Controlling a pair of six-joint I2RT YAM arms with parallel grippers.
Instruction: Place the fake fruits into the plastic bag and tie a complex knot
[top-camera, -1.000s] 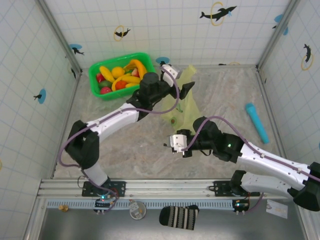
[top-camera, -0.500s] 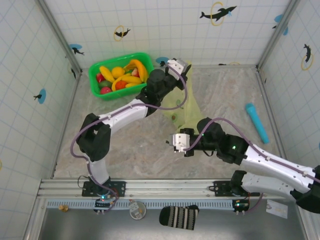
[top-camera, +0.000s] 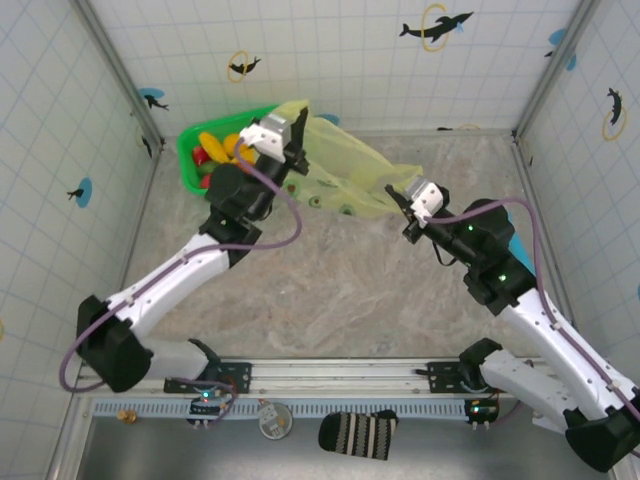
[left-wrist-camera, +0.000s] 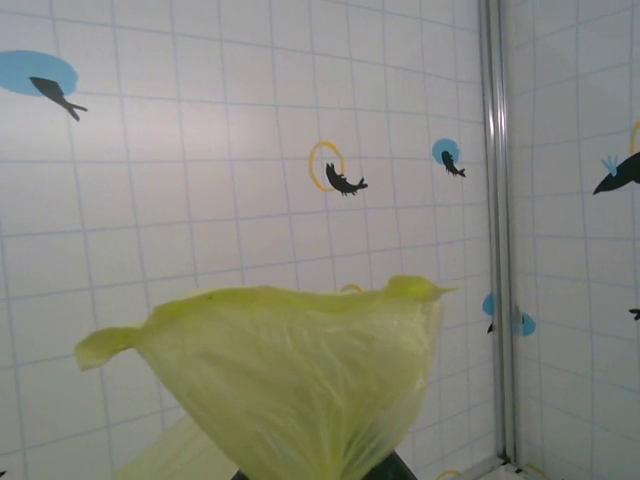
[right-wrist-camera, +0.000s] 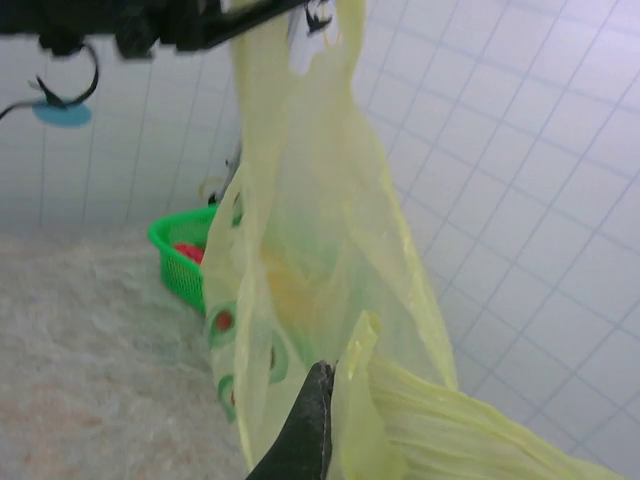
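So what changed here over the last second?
The left pincer shut on the bag and carried it up and left, over the basket. The right pincer swung back and to the right and now pinches the bag's other end, stretching it between them. The fruits stayed in the basket.

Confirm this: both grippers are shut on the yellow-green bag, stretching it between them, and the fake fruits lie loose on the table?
Not quite. The fake fruits are not loose on the table; they lie in the green basket at the far left, as the top external view shows. Both the left gripper and the right gripper are shut on the plastic bag, stretched between them.
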